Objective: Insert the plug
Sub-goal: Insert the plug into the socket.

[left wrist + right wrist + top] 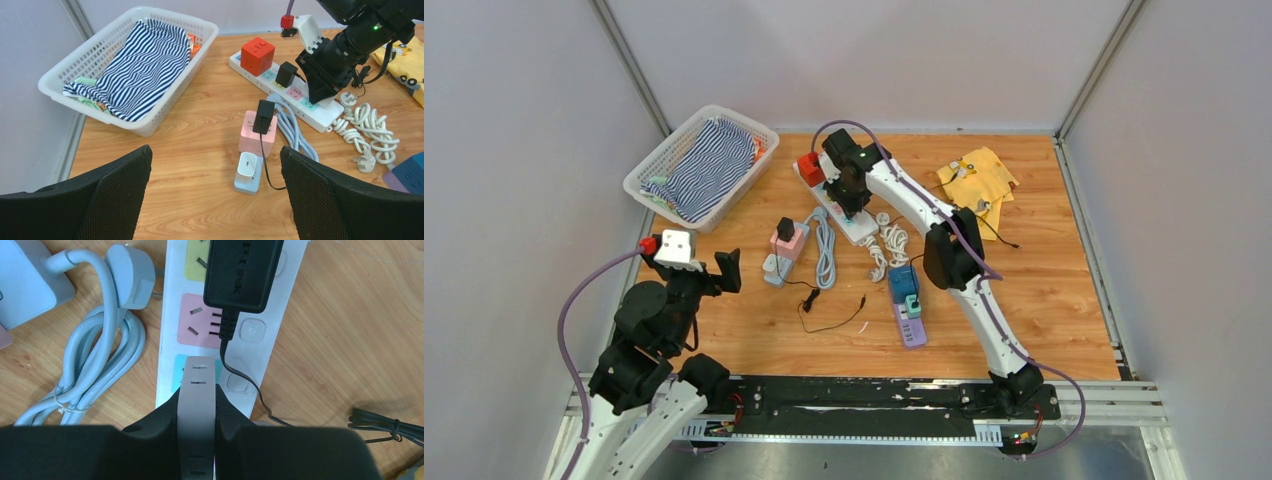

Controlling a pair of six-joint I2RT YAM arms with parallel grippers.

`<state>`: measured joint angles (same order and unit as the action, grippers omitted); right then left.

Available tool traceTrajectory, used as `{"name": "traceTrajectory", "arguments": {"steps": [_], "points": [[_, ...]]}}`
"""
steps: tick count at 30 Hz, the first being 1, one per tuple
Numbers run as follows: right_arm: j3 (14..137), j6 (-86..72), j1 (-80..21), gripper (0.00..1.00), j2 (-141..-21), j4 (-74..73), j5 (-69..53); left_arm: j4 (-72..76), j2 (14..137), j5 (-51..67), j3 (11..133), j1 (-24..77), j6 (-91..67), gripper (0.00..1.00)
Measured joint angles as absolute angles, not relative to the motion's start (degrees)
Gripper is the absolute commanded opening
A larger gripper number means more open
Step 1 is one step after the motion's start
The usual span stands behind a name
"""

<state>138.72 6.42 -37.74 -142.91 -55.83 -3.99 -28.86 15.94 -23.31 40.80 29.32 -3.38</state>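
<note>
Our right gripper (197,407), nearly closed, pinches the grey plug (197,375) over the teal socket (176,372) of the power strip (287,285), so we can push it straight down.

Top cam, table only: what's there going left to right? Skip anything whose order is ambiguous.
white basket → pink socket block → light blue coiled cable → blue socket block → yellow cloth
</note>
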Motion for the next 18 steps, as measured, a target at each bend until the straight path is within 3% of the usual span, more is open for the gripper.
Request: {"name": "traceTrajectory", "arguments": {"steps": [18], "points": [[138.8,6.3,-37.1,0.0,-143.3,-55.5,-4.5,-28.8,15.8,-23.7,40.8,29.3,-3.4,1.0]]}}
